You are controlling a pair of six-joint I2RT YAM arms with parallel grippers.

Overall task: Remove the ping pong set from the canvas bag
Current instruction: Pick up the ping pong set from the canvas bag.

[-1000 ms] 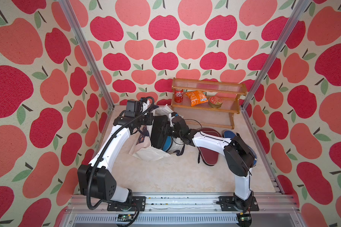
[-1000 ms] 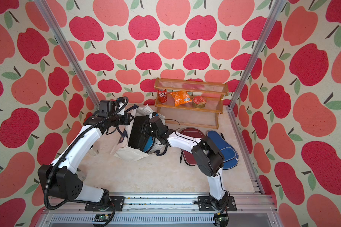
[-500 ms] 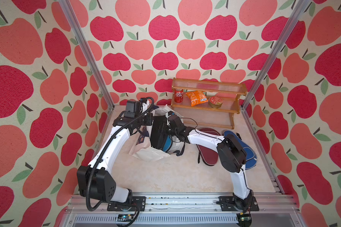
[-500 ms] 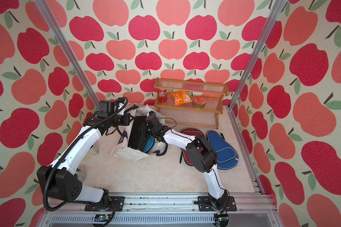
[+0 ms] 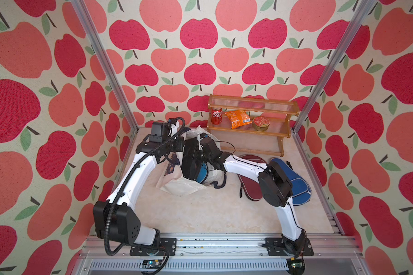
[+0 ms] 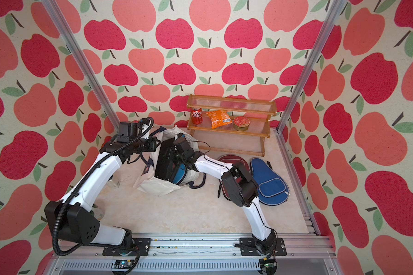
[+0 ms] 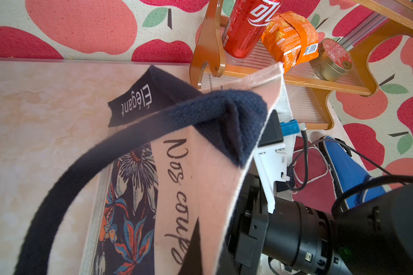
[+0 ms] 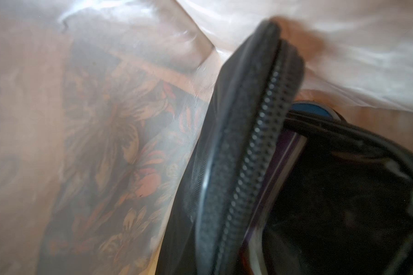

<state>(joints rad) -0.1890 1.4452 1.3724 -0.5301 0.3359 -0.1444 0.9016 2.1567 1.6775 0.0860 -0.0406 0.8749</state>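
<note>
Two cases (image 5: 247, 190) are out; your right gripper (image 5: 197, 154) went deeper to the black-edged case (image 8: 236, 166) (grip: cannot tell), left gripper (image 5: 180, 145) pinches the canvas bag (image 5: 177, 187).

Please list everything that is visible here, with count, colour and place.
bag: one, off-white with navy straps, on the table
black cases: seemingly two, black-edged, inside the bag
teal cover: one, teal-blue, inside the bag
maroon cover: one, maroon, on the table right of the bag
blue cover: one, dark blue, right of the maroon cover
shelf: one, brown, at the back wall
can: one, red, on the shelf
snack packet: one, orange, beside the can
tin: one, red-lidded, beside the packet
left gripper: one, black, shut on the bag's rim
right gripper: one, black, inside the bag; state unclear
</note>
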